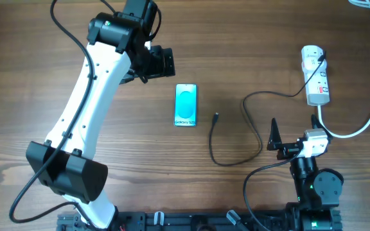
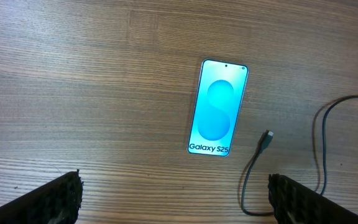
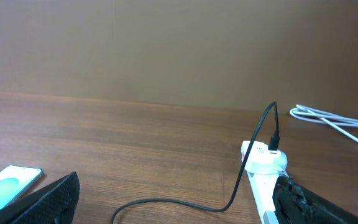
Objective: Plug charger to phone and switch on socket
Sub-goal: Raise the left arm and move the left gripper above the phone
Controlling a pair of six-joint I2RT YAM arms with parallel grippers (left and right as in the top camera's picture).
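Notably, the charger plug (image 1: 216, 116) lies just right of the phone (image 1: 185, 105), roughly parallel to it. Both arms' jaws gape empty; the right ones seem nearer.

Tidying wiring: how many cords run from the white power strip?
2. A thin black charger cable enters the white power strip at its far end, curling toward the teal-screened phone; a thick white cord leaves the near end.

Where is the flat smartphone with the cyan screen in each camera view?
Overhead: the flat cyan-screened smartphone lies near the centre.
Left wrist: the smartphone sits just right of centre.
Right wrist: the smartphone shows in the bottom-left corner, cut by the edge.
Shared landmark: the thin black charger cable, curling to its right in every view.
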